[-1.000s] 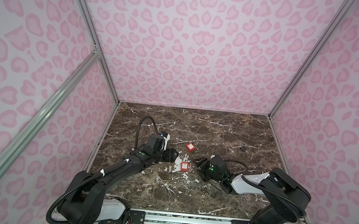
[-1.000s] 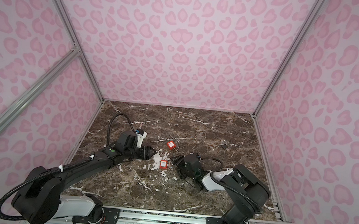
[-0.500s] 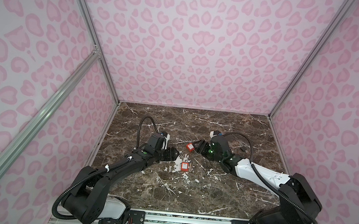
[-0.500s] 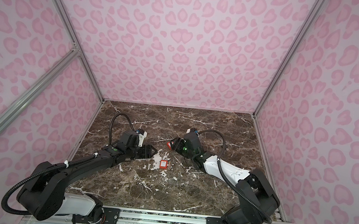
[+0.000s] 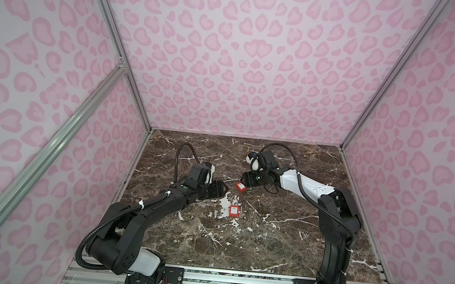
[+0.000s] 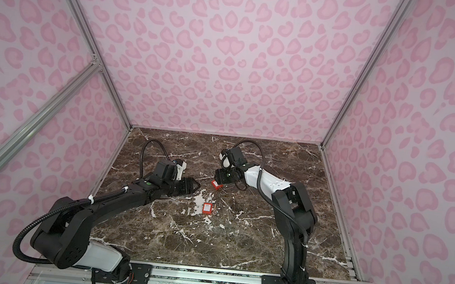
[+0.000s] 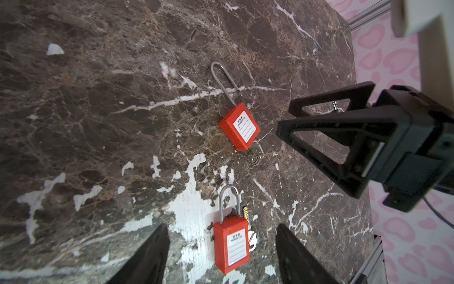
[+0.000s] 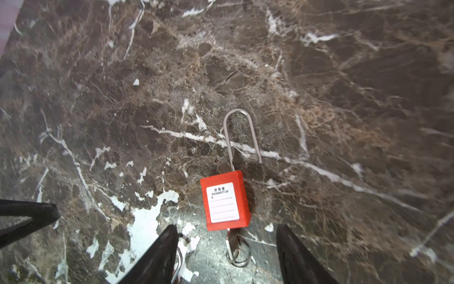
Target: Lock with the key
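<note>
Left arm stretched low and forward from its base, left gripper [image 5: 225,188] poised just over the surface with jaws parted, while the right arm arches high and folds in toward the middle, right gripper [image 5: 242,178] angled down, facing its partner across a short gap, jaws likewise spread.

Cut off, covered, blurred

Both wrist views crop my left fingers [image 7: 147,258] and my right fingers [image 8: 157,255], so only the tips show. The near padlock [image 7: 231,243] covers most of the near key [image 7: 251,242]. The far key [image 8: 232,242], at the far padlock's [image 8: 224,200] base, is blurred. In both top views the keys are too small to tell.
</note>
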Controlling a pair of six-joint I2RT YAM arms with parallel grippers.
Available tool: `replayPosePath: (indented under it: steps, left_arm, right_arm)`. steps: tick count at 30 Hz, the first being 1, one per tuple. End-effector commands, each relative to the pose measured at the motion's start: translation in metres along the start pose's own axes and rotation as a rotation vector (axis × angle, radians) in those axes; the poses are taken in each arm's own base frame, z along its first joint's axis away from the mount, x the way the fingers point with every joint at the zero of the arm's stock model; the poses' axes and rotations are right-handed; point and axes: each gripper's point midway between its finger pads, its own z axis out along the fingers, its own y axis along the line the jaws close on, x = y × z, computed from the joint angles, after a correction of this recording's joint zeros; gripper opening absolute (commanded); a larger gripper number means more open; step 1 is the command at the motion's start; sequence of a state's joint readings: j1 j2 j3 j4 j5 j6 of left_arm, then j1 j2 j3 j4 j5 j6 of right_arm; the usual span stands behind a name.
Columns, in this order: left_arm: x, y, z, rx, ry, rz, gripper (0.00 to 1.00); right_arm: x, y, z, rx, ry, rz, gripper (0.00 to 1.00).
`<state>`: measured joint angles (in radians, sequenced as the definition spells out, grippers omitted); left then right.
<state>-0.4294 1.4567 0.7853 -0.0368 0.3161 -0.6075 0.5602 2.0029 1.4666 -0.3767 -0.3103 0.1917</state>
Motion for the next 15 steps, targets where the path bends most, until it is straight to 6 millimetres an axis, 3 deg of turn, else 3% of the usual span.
replayPosePath:
  steps: [1,7,15]
  left_arm:
    - [0.005,0.003,0.001,0.015,0.036,-0.004,0.70]
    - [0.002,0.013,0.000,0.028,0.047,-0.038,0.70]
    - [-0.001,0.018,-0.001,0.053,0.071,-0.052,0.70]
  right_arm:
    - [0.010,-0.001,0.010,0.001,0.088,-0.080,0.66]
    - [0.019,0.005,0.027,0.066,0.166,-0.202,0.66]
    - [0.031,-0.004,0.043,0.210,0.218,-0.280,0.64]
